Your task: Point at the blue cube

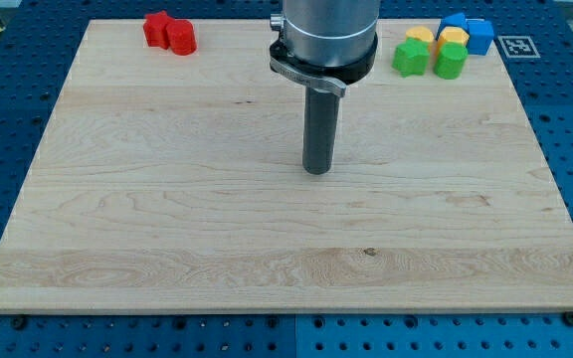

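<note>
Blue cube [478,35] sits at the view's top right, near the board's far edge, at the right end of a tight cluster of blocks. It's bright blue, resting flat on the wood, w/ another blue block just to its left and touching or nearly so. Its left side is partly hidden by a yellow block in front; exact orientation can't be told beyond flat on the board.
</note>
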Motion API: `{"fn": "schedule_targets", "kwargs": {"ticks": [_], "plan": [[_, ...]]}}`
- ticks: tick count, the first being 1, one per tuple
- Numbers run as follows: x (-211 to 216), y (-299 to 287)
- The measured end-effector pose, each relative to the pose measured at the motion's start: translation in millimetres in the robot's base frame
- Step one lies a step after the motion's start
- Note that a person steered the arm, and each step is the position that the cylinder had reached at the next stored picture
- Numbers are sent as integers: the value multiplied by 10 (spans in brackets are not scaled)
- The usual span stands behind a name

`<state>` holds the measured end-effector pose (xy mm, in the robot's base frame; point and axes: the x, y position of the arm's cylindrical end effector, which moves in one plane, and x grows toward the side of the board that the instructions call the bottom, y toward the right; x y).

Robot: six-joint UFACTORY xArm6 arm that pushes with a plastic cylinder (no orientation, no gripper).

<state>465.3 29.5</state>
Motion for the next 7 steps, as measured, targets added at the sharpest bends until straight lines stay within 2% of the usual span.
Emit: {"fn": "schedule_targets", "kwargs": {"ticks": [1, 2, 3, 4, 5, 6, 7], "plan": [[0, 0], [-23, 340], [-263, 1475], [-689, 2357], [-1131, 2818], [-1760, 2837], [-2109, 2844]]}}
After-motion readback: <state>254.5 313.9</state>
